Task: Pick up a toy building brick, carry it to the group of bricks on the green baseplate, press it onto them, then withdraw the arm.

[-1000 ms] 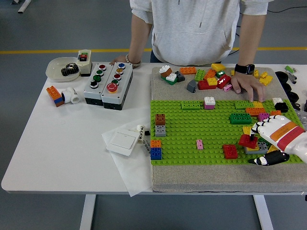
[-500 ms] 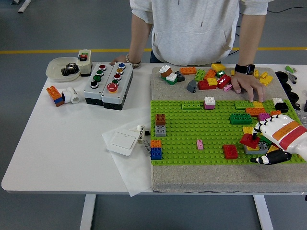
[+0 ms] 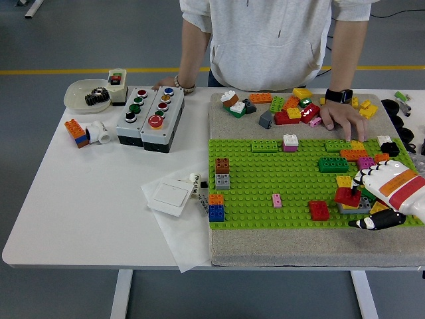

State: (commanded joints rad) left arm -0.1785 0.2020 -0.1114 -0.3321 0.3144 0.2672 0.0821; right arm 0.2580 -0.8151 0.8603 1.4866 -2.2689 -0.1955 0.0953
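One right hand (image 3: 385, 193), fingertip pressing on red brick (image 3: 346, 196), green baseplate (image 3: 265, 179), no legible writing

Bright, even light from above; the white table (image 3: 80, 199) shows soft, faint shadows, no glare; the picture is sharp.

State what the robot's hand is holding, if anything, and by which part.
The right hand holds nothing; a fingertip presses on a red brick near its right end, over the grey brick on the green baseplate.
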